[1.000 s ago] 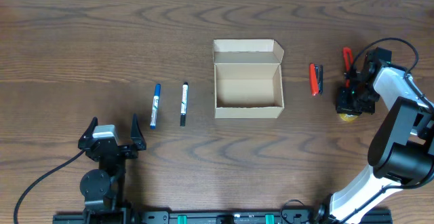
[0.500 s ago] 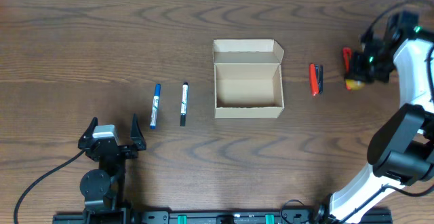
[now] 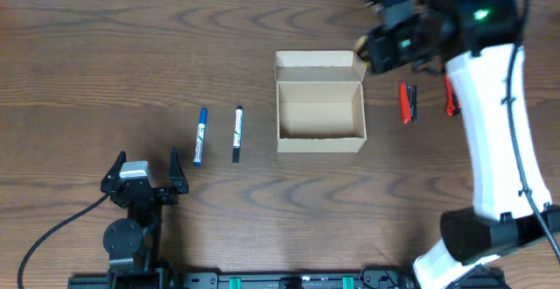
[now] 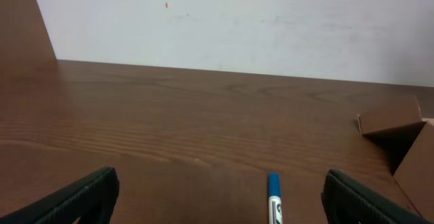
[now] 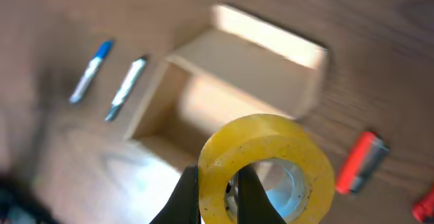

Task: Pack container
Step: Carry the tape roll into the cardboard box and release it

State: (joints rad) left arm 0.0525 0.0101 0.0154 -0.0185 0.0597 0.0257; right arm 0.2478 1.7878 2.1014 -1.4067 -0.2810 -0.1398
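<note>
Container (image 3: 320,105) sat open mid-frame; right end effector (image 5: 218,193) pinched a yellow tape roll (image 5: 271,139), left end effector (image 3: 146,162) gaped lower left.

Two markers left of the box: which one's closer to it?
The black-capped marker; it lies between the blue-capped marker and the box.

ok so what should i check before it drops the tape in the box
1. Grip on the tape roll: ok, right gripper shut on its rim.
2. Access to the container: ok, flap folded back.
3. Room inside: ok, nothing in it.
4. Roll above the opening: not ok, it sits by the back right corner.
5. Clearance: ok, left gripper open, parked well off to the side.
</note>
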